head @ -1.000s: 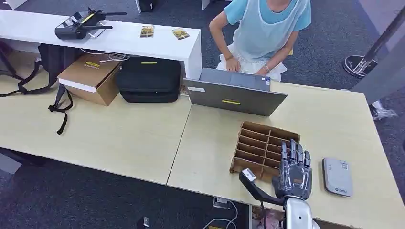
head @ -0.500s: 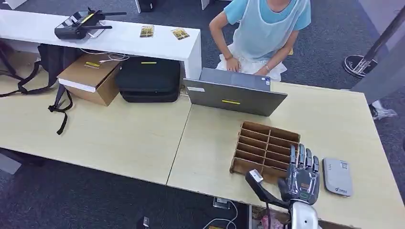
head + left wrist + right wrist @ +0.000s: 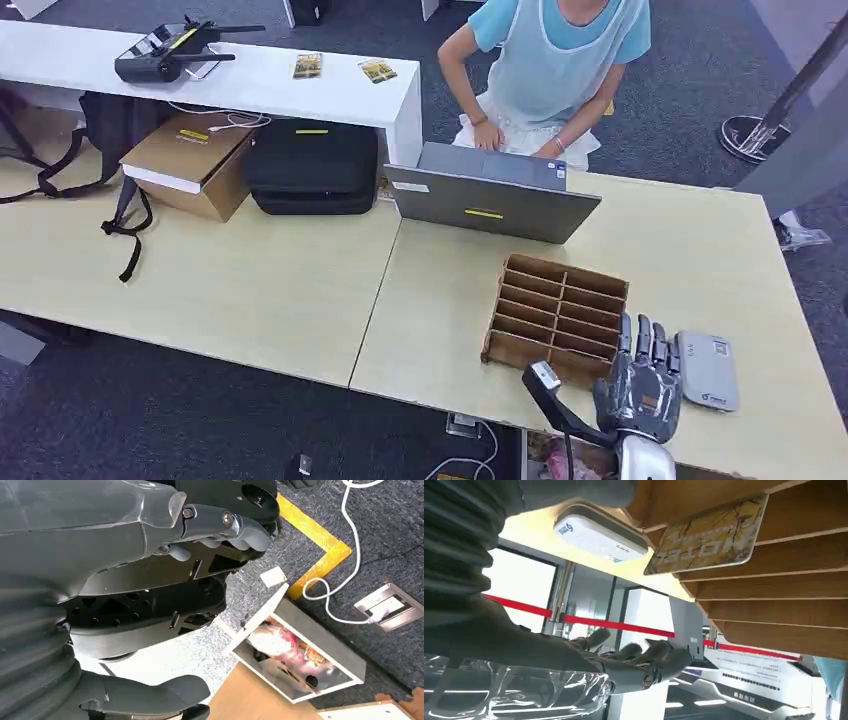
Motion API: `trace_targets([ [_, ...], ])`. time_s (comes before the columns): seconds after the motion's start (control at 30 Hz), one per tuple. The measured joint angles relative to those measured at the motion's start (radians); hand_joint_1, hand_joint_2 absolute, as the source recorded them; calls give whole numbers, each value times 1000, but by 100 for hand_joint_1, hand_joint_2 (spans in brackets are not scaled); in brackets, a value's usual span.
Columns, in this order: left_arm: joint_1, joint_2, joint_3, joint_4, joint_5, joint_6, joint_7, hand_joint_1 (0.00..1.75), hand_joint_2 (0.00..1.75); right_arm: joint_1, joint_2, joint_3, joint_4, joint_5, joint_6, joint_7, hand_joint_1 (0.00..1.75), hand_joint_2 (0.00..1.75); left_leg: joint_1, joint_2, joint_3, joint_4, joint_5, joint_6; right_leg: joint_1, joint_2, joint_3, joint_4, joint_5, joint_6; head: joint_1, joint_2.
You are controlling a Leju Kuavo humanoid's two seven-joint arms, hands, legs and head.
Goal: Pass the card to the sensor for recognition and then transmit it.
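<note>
Nearby, laptop behind wooden rack; sensor beside.

Head looks down; wrists close, both tilted.

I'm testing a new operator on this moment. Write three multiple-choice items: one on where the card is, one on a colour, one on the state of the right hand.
1. Where is the card?
A. In a slot of the wooden rack
B. On the laptop lid
C. On the floor

2. What colour is the sensor?
A. Red
B. Light grey
C. Green

3. How is the right hand?
A. Holding the card
B. Holding nothing, fingers apart
C. Pressing the laptop

Answers: 1 A, the right wrist view shows the card standing in a rack slot. 2 B, its casing is pale grey in the head view. 3 B, the fingers are spread with nothing between them.
</note>
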Motion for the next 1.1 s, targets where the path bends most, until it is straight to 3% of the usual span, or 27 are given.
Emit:
trace_targets([
  [0.03, 0, 0, 0, 0, 0, 0, 0, 0, 175, 1, 0, 0, -2, 0, 1, 0, 12, 175, 0, 0, 0, 0, 0, 0, 0, 0, 0, 0, 0, 0, 0, 0],
  [0.17, 0, 0, 0, 0, 0, 0, 0, 0, 175, 1, 0, 0, -12, 0, 15, 1, 19, 175, 0, 0, 0, 0, 0, 0, 0, 0, 0, 0, 0, 0, 0, 0],
  [0.6, 0, 0, 0, 0, 2, 0, 0, 0, 175, -6, 0, 12, -11, 0, 21, -5, 19, 175, 0, 0, 0, 0, 0, 0, 0, 0, 0, 0, 0, 0, 0, 0],
  [1.1, 0, -1, 0, 0, -1, 0, 0, 0, 175, -45, 3, 66, 26, 0, 50, -8, 38, 175, 0, 0, 0, 0, 0, 0, 0, 0, 0, 0, 0, 0, 0, 0],
])
